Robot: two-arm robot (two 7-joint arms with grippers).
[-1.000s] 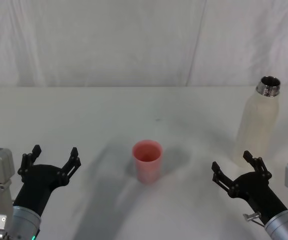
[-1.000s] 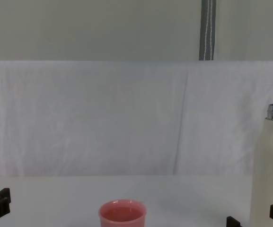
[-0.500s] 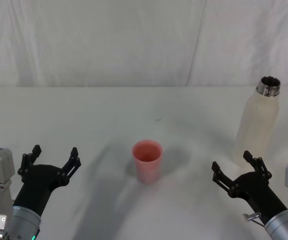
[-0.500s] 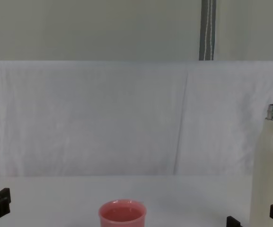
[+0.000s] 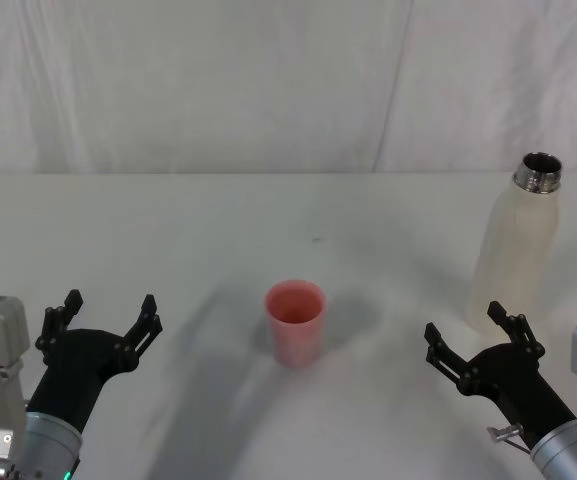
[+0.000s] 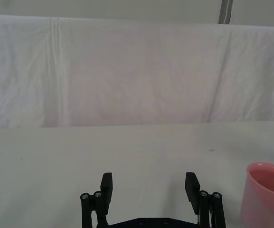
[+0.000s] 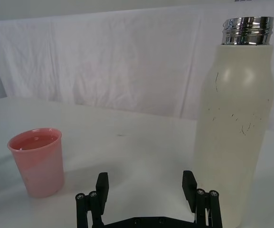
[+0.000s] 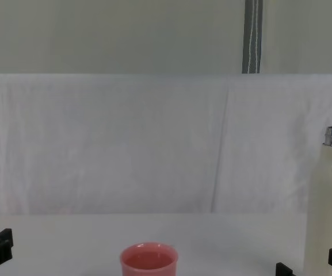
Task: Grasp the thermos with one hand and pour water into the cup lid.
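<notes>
The cream-white thermos [image 5: 516,250] stands upright at the table's right, its steel neck uncapped; it also rises in the right wrist view [image 7: 235,123] and at the chest view's right edge [image 8: 329,207]. The pink cup lid [image 5: 295,322] stands upright at the table's middle [image 7: 37,161] [image 6: 266,194] [image 8: 149,261]. My right gripper [image 5: 470,338] is open just in front of the thermos, a little to its left, apart from it [image 7: 146,186]. My left gripper [image 5: 106,312] is open at the near left, well left of the cup lid, holding nothing [image 6: 148,185].
A white cloth hangs behind the table [image 5: 218,230] as a backdrop [image 5: 268,90]. A grey pole [image 8: 252,35] stands behind the backdrop. Open table lies between cup lid and thermos.
</notes>
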